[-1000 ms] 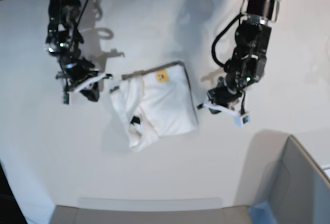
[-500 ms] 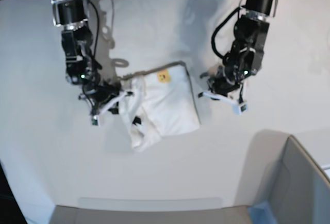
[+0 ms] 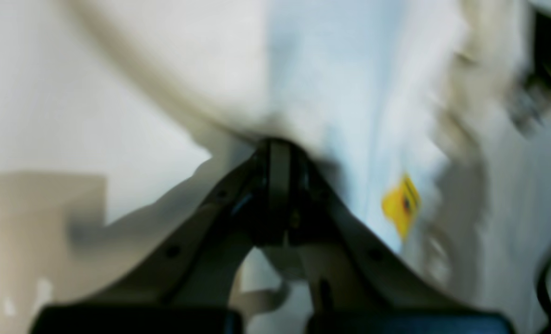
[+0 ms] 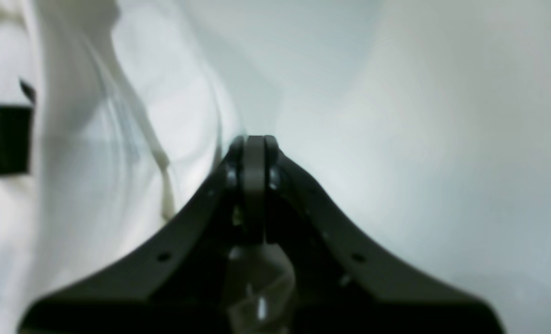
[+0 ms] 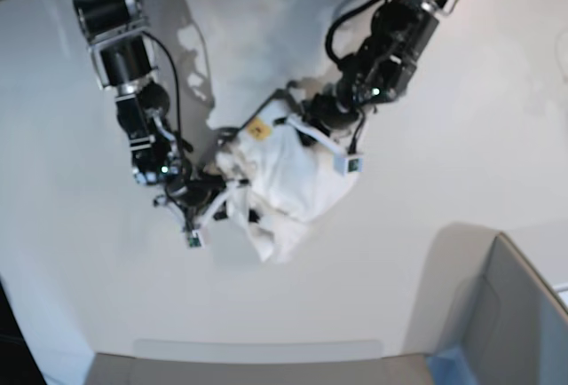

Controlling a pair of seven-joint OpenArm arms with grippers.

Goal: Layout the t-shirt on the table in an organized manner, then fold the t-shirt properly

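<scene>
In the left wrist view, the left gripper [image 3: 277, 148] is keeping its jaws pressed together, the tips lying against the edge of the white t-shirt [image 3: 349, 93]; whether cloth is pinched between them is not clear through the blur. A small yellow-orange label [image 3: 401, 204] is showing on the shirt just to the right of the jaws.

In the right wrist view, the right gripper [image 4: 254, 144] is also holding its jaws together, its tips sitting against folds of the t-shirt [image 4: 94, 162], with a black tag [image 4: 3, 139] lying at the left edge.

In the base view, the t-shirt [image 5: 288, 176] is lying bunched near the middle of the white table [image 5: 461, 172], between the right gripper [image 5: 217, 197] at its left side and the left gripper [image 5: 311, 123] at its upper right. The yellow-orange label [image 5: 258, 129] is facing up near the shirt's top edge.
</scene>
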